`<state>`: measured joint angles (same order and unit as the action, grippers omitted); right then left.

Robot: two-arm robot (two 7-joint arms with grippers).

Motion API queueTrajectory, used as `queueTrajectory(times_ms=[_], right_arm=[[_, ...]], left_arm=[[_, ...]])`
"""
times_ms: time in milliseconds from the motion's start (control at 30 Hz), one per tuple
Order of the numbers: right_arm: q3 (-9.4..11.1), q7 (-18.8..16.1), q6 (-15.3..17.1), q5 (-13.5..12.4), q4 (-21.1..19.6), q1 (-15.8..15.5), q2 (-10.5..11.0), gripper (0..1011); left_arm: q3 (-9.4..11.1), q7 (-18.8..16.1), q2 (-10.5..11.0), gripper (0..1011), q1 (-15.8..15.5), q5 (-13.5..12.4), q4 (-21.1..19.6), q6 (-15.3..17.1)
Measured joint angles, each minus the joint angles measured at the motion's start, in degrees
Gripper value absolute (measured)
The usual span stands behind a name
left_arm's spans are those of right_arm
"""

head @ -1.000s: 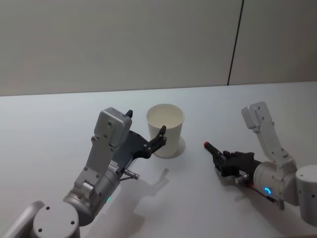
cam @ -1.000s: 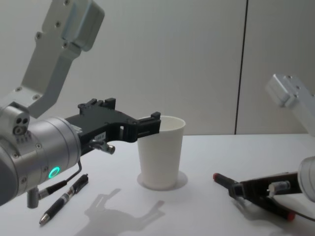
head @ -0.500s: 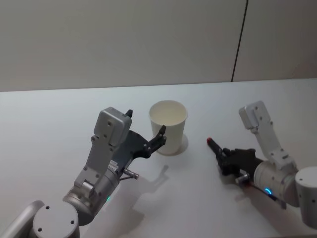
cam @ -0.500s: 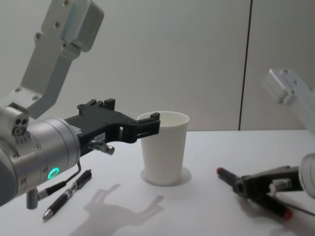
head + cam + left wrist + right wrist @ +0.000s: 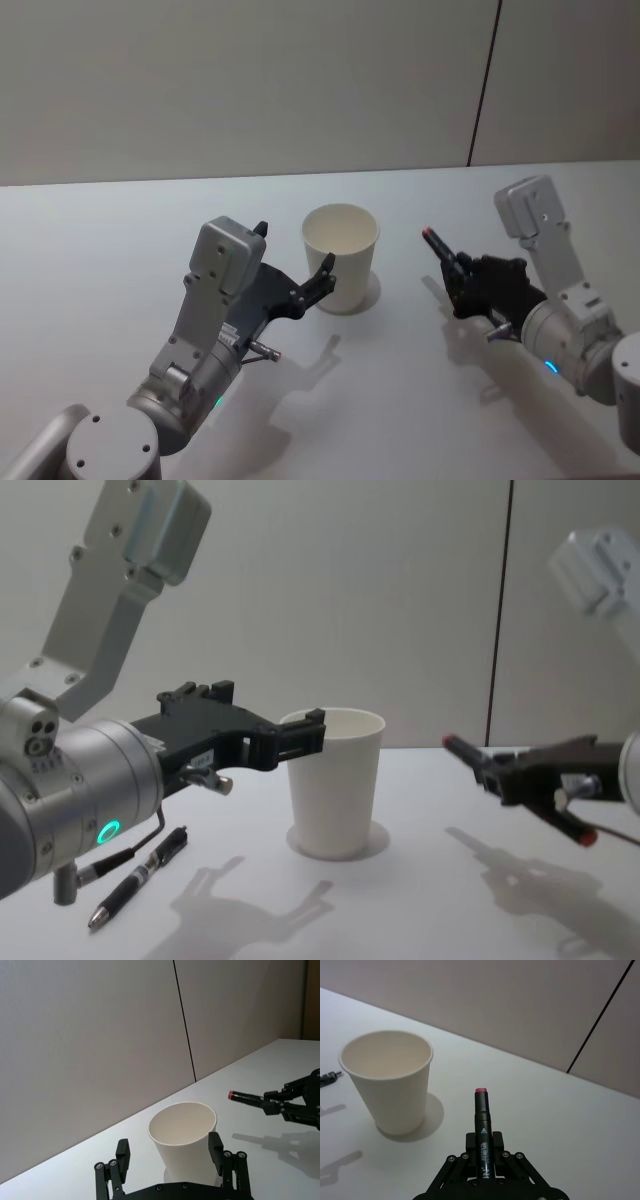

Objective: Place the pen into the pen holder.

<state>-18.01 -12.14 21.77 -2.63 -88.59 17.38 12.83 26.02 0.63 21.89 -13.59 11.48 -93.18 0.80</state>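
The right gripper [image 5: 468, 284] hangs above the desk [image 5: 120, 230], to the right of the pen holder [image 5: 340, 258] and apart from it. Its fingers [image 5: 497, 1141] are closed narrowly on the pen [image 5: 440, 250], gripping the black barrel near its middle. The red-capped front end sticks out past the fingertips, pointing toward the cup and tilted slightly upward. The pen is clear of the desk and casts a shadow on it; its tip is roughly level with the cup's rolled rim but has not reached it.

The pen holder stands upright on the desk, empty. The left gripper [image 5: 295, 246] is at the cup's left side, its fingers [image 5: 216, 1144] spread wide with the cup beyond their tips; I cannot tell whether they touch its wall.

A spare pen [image 5: 140, 875] lies flat on the desk under the left arm.
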Motion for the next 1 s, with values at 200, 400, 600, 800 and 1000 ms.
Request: queueTrajectory(times_ms=[200,400,600,800,1000], right_arm=[[0.05,0.51,-4.11,0.54,-1.40,-0.74,0.46,177],[0.09,0.65,-10.57,0.72,-2.23,-1.56,0.90,177],[0.06,0.35,-17.53,0.61,-1.83,-1.88,0.96,177],[-0.09,-0.40,-24.11,0.23,-0.34,-1.69,0.60,177],[-0.45,-1.93,-32.10,-0.35,3.06,-0.33,-0.52,177]], left_arm=[[0.00,0.00,0.00,1000,0.00,0.00,0.00,0.00],[0.00,0.00,0.00,1000,0.00,0.00,0.00,0.00],[0.00,0.00,0.00,1000,0.00,0.00,0.00,0.00],[0.00,0.00,0.00,1000,0.00,0.00,0.00,0.00],[0.00,0.00,0.00,1000,0.00,0.00,0.00,0.00]])
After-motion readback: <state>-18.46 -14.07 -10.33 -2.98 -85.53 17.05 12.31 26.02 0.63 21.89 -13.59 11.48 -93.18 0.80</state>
